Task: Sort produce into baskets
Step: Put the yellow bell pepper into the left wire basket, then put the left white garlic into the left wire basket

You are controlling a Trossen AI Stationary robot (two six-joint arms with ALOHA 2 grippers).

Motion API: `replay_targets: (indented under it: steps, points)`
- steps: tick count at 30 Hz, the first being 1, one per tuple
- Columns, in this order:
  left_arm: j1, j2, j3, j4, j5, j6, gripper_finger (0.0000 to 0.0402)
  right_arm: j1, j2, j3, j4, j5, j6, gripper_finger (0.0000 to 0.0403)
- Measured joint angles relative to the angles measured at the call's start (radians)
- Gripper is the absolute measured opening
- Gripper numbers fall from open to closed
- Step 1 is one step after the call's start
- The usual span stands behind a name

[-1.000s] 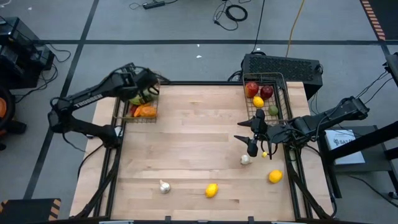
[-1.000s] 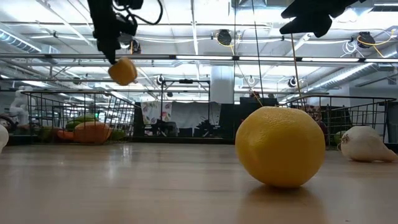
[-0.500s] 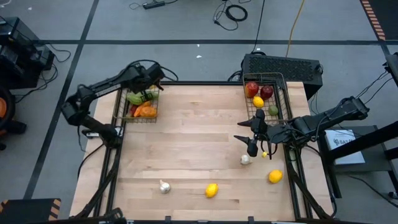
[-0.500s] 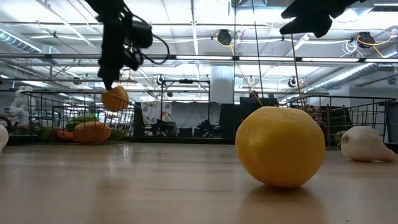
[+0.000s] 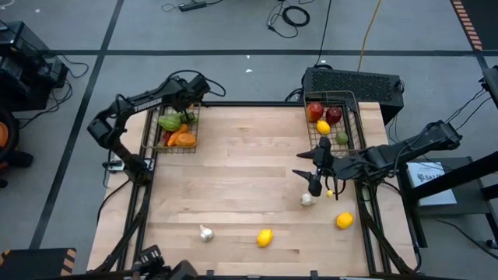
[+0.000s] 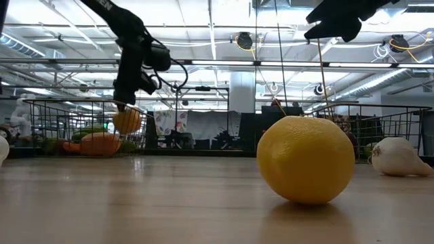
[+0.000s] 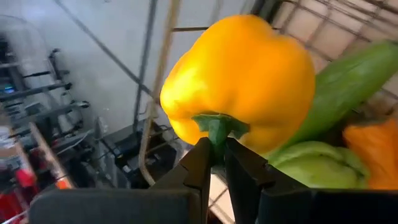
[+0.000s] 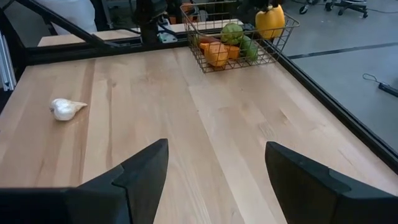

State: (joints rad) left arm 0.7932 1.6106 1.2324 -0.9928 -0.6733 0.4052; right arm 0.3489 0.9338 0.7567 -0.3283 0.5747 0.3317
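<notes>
My left gripper (image 7: 219,158) is shut on a yellow pepper (image 7: 242,81), which hangs at rim height over the far end of the left basket (image 5: 175,131). The same pepper (image 6: 127,120) shows in the low view. Inside that basket lie a green squash (image 7: 348,81), an orange pepper (image 5: 184,139) and other vegetables. The right basket (image 5: 348,117) holds red apples (image 5: 314,111) and a lemon. My right gripper (image 5: 317,173) stands open above the table, near a garlic (image 5: 307,199). A second garlic (image 5: 205,232) and two lemons (image 5: 264,238) (image 5: 344,221) lie on the near part of the table. My left gripper pinches the pepper's green stem (image 7: 217,132) between its two fingertips. The fingers slant down from the table's left side. The pepper hangs below them, above the green squash in the basket; whether it touches the vegetables under it I cannot tell.
A black box (image 5: 354,82) stands beyond the far edge behind the right basket. The table's middle (image 5: 241,171) is bare wood. Cables and equipment lie on the floor around the table.
My left gripper has carried the yellow pepper down and toward the table's far edge, from well above the left basket to its rim height. The pepper still hangs from its stem.
</notes>
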Motion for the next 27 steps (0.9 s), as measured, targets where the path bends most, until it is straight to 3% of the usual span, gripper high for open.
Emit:
replay_targets:
  steps: [8, 14, 19, 25, 27]
  points:
    - [0.003, 0.007, 0.0, 0.007, 0.047, 0.001, 0.0061, 0.0, 0.016, 0.0, 0.001, 0.0, -0.002, 0.0258]
    - [0.003, 0.007, 0.0, 0.001, 0.044, 0.001, 0.0155, 0.0, 0.017, 0.0, 0.002, 0.0, -0.004, 0.0258]
    - [-0.012, 0.007, 0.029, -0.058, -0.056, -0.03, 0.0219, 0.0, 0.017, 0.0, 0.002, 0.0, -0.004, 0.0258]
    - [-0.112, -0.054, 0.176, -0.285, -0.059, -0.193, 0.0225, 0.0, 0.017, 0.0, 0.002, 0.004, -0.004, 0.0258]
    - [-0.172, -0.099, 0.216, -0.301, -0.012, -0.258, 0.0225, 0.0, 0.017, 0.0, 0.003, 0.004, -0.004, 0.0258]
